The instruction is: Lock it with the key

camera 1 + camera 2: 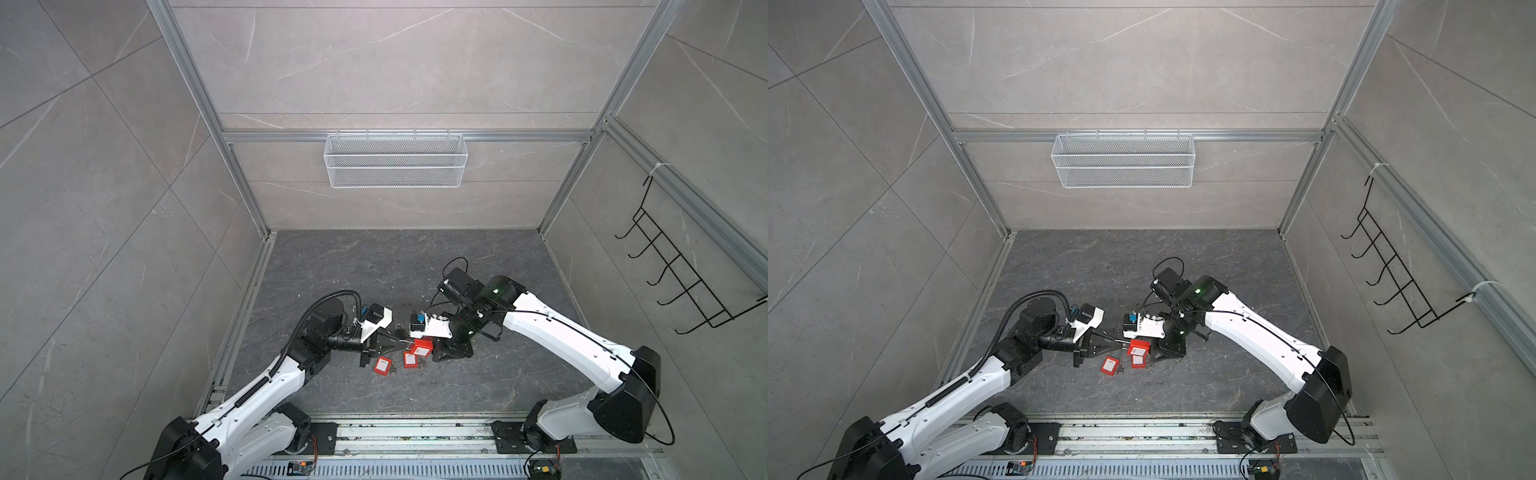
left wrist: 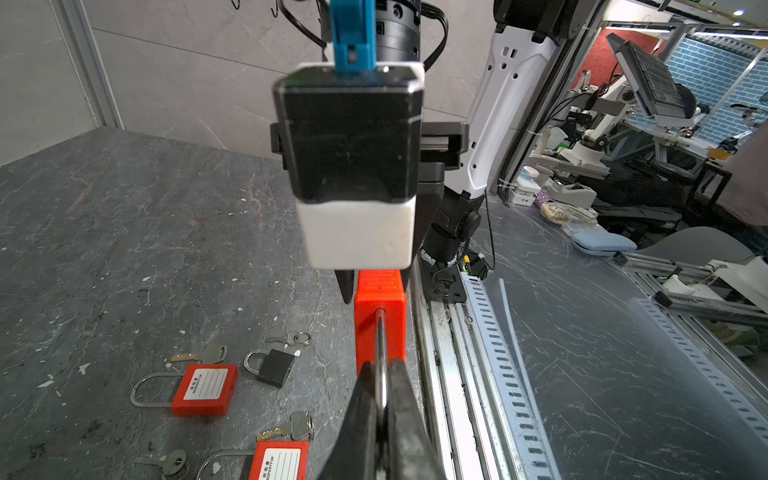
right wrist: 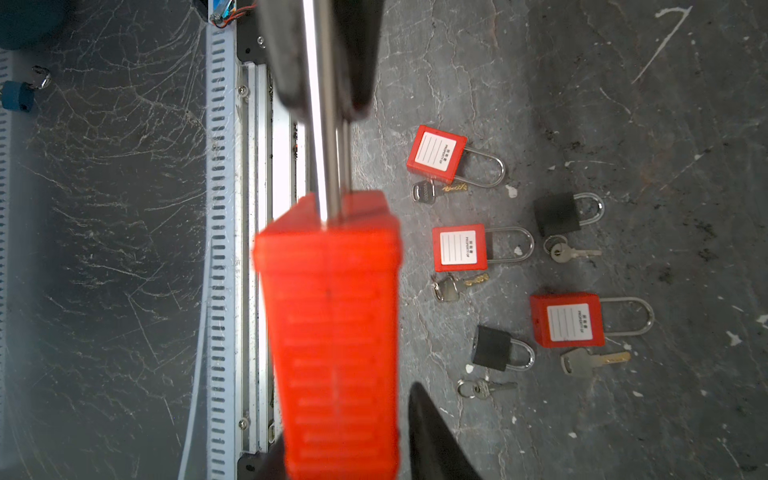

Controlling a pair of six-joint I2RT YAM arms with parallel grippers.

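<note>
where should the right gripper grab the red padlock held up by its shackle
The body of the red padlock, across its broad flat faces, from the end opposite the shackle: the left gripper occupies the shackle, and those faces are parallel.

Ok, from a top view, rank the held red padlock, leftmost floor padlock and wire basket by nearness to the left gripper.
1. Held red padlock: clamped in the left gripper.
2. Leftmost floor padlock: lying close by, toward the front.
3. Wire basket: hung far back, up high.
</note>
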